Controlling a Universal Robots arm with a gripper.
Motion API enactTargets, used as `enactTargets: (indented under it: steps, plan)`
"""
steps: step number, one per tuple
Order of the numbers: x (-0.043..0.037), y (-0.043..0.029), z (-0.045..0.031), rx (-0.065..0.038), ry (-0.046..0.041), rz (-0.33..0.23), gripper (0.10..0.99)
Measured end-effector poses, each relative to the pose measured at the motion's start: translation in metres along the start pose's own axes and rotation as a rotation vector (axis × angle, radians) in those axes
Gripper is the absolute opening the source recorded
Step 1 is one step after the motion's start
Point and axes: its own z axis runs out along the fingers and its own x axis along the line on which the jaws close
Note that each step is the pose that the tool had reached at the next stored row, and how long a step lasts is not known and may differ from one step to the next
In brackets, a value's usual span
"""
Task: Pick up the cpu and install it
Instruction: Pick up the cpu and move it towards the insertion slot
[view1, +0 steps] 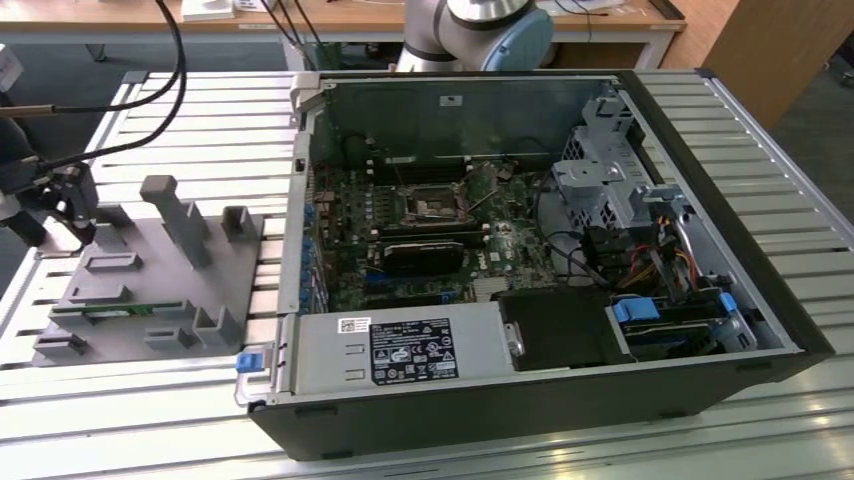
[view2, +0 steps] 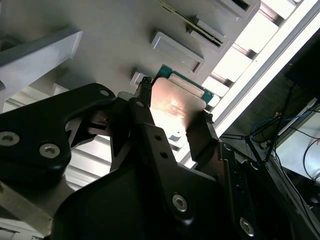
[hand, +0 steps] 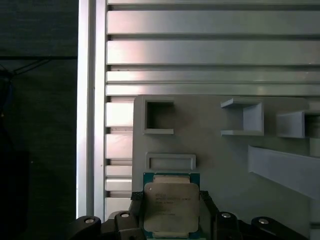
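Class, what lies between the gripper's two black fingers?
The cpu, held at its edges by those fingers; both wrist views show it, over the grey tray.

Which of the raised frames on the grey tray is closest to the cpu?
The low, wide frame right beside the cpu; the square frame sits farther off.

The cpu (hand: 171, 207) is capped with a smooth, silvery-grey metal lid of soft sheen; its rim is green circuit board. The gripper (hand: 170, 197) is finished in matt black. The holder tray (hand: 215, 150) is moulded in matt grey plastic. The desk (hand: 200, 50) is built of ribbed, satin-finished aluminium slats.
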Motion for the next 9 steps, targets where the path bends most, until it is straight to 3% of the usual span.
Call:
enactTargets:
  steps: [9]
  plan:
    - [0.0000,0.0005,-0.0109,-0.001,0.0000,0.000,0.533]
